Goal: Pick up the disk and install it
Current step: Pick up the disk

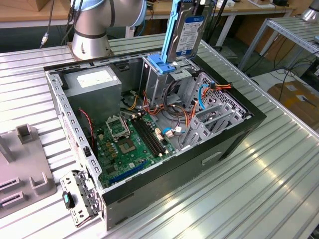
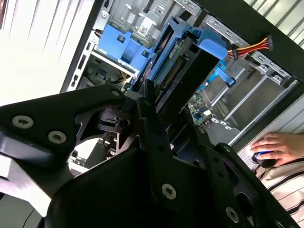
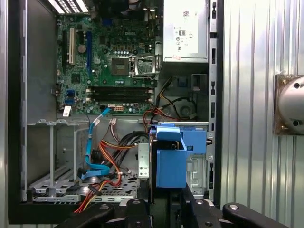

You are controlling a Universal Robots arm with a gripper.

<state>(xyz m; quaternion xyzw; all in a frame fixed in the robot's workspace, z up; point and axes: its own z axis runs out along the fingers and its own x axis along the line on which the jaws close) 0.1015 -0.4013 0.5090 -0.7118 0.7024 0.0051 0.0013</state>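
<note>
The disk [image 1: 187, 30], a silver-grey drive in a bright blue rail, stands on end over the open computer case [image 1: 234, 134]. Its lower end is at the top of the metal drive cage [image 1: 164, 82], beside the cage's blue clip [image 1: 160, 64]. In the first wrist view I look down the disk [image 3: 171, 161] end-on, with my gripper [image 3: 168, 205] shut on it from above. In the second wrist view the disk's circuit-board side [image 2: 178, 61] runs out from between my black fingers [image 2: 147, 102] towards the cage.
The case holds a motherboard [image 1: 129, 144], a grey power supply [image 1: 94, 84] and loose orange and blue cables [image 1: 207, 89]. The arm's base [image 1: 92, 30] stands behind the case. A grey fixture [image 1: 25, 164] sits at the exterior view's left. A person's hand [image 2: 275, 145] rests on a mouse.
</note>
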